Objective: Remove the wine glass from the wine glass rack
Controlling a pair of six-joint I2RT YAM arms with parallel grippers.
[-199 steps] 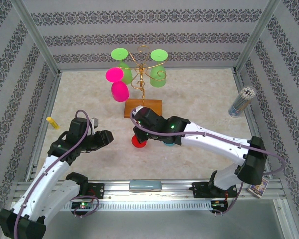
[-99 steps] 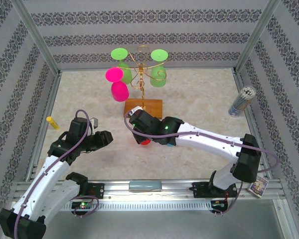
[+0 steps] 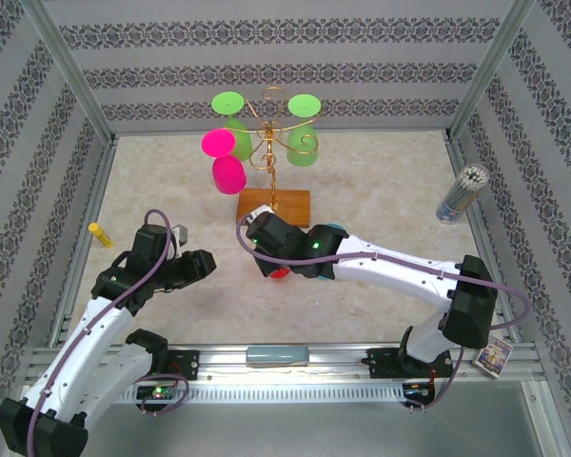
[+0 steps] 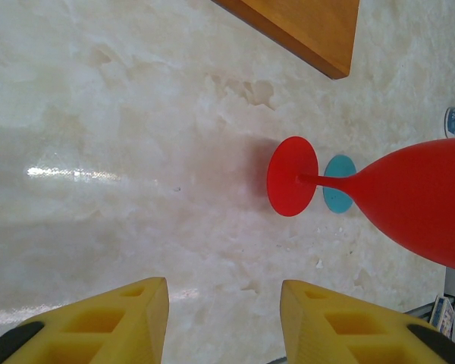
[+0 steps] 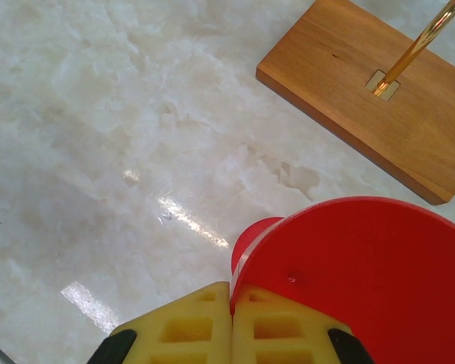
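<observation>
**Red glass off the rack, ready to be stood down**

The red wine glass [image 5: 364, 280] was off the wine glass rack [image 3: 266, 133]. It was upright or nearly so over the table [image 3: 381, 181], at about 6 o'clock from the rack's wooden base [image 5: 379, 114] and just clear of it. The right fingers [image 5: 212, 330] were pressed together on the bowl's rim, pinching its thin wall. From where I stood I could not tell whether the foot was touching the table. A blue wine glass stood just beside that foot. Off at 9 o'clock from the glass, well apart, the left fingers [image 4: 136, 318] stood apart with nothing between them.

To my eye the step in hand was the setting down. A pinch at the rim gave little hold against tipping, so the descent wanted to be slow and straight, with the stem vertical, until the whole foot sat flat. The landing spot needed to stay clear of the base and the blue glass. After that the fingers would do best to part gently and rise straight up, so the rim was not dragged over.
</observation>
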